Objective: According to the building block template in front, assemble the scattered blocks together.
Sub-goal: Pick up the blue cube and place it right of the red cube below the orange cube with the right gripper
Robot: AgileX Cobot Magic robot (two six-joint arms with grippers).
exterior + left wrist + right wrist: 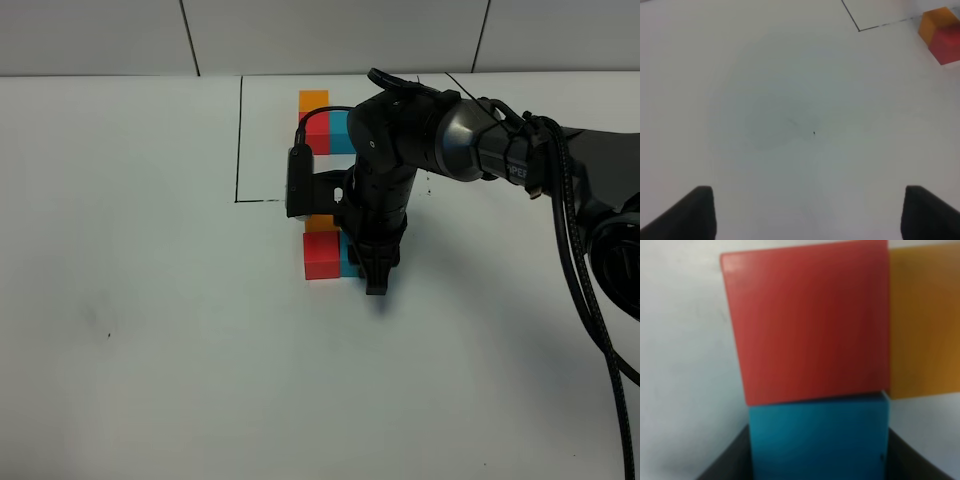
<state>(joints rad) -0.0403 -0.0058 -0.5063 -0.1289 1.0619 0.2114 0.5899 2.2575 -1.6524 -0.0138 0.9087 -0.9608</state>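
Observation:
The building block template (320, 125), an orange, red and blue trio, lies inside a thin black drawn rectangle (240, 140) at the back of the table. Just in front of that rectangle the scattered blocks sit pressed together: orange (320, 223) behind red (321, 256), blue (348, 262) to the red one's right. My right gripper (372, 270) points straight down just to the right of the blue block (819, 440), with its dark fingers shut. Red (807, 325) and orange (925, 325) touch beyond it. My left gripper (812, 212) is open over bare table.
The white table (130, 330) stretches wide on all sides of the blocks. The right arm (480, 140) and its cables (590, 300) cross the right half. In the left wrist view the orange block (938, 22), the red block (947, 46) and a corner of the drawn line (880, 25) show.

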